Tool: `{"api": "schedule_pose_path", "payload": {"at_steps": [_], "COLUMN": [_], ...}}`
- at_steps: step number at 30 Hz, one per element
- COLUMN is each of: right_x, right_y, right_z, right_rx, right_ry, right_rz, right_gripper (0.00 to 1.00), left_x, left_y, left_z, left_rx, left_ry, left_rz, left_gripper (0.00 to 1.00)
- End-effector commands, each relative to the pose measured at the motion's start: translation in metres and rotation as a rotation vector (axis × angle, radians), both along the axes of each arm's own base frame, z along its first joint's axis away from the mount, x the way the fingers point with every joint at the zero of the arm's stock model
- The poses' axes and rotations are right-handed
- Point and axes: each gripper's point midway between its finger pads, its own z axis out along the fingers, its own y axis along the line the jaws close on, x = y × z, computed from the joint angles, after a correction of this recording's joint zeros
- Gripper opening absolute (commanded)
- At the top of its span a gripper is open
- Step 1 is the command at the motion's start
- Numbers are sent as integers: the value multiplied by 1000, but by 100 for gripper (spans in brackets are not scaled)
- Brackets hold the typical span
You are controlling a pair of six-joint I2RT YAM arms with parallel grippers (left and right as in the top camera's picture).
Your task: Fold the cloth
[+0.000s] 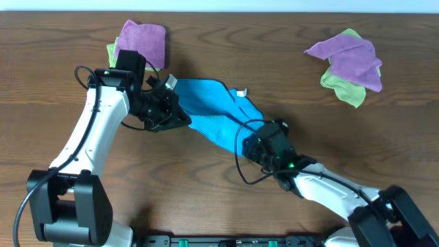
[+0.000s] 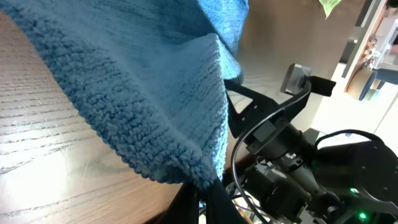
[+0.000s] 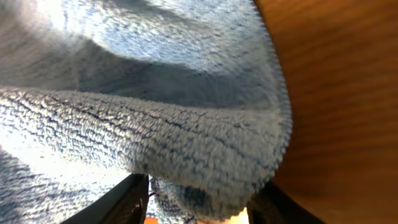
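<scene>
Stretching over the wood-grain table (image 1: 384, 151), the nubby sky-blue cloth (image 1: 209, 110) lies in soft folds, its small white tag (image 1: 240, 92) unreadable. The left gripper (image 1: 181, 118) pinches one end tight; the right gripper (image 1: 248, 141) is closing on a bunched fold at the other.

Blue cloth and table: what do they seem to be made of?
The blue cloth looks like microfibre or terry: matte, fuzzy looped pile, soft folds. The table looks like wood or wood-look laminate: dark brown streaky grain, slight sheen; which, I cannot tell.
</scene>
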Motion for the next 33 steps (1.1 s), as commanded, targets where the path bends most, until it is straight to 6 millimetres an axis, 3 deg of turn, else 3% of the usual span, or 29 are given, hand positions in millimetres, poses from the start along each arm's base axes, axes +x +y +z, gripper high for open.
{"api": "schedule_pose_path", "payload": {"at_steps": [1, 3, 6, 7, 12, 17, 27, 31, 33], "right_x": [-2, -1, 1, 2, 12, 14, 5, 14, 23], "right_y": [-2, -1, 1, 1, 3, -8, -42, -46, -49], "right_z": [-11, -12, -14, -14, 3, 62, 208, 245, 254], "right_rx": [-19, -17, -15, -16, -12, 5, -5, -55, -85], "right_ry": [22, 20, 15, 10, -65, -191, -510, -584, -596], "right_rz": [-15, -13, -14, -15, 23, 40, 53, 76, 78], "right_gripper": [49, 38, 7, 1, 1, 1, 1, 1, 1], "left_x": [3, 3, 3, 3, 4, 11, 40, 49, 56], "left_y": [0, 0, 0, 0, 0, 0, -4, -4, -5], "left_z": [7, 7, 7, 7, 8, 22, 97, 134, 150], "left_rx": [0, 0, 0, 0, -1, -9, -49, -75, -91], "left_ry": [-42, -43, -46, -46, -49, -65, -208, -276, -311], "left_rz": [-17, -18, -21, -21, -21, 10, 107, 154, 180], "left_gripper": [6, 6, 6, 6, 6, 6, 6, 6, 6]}}
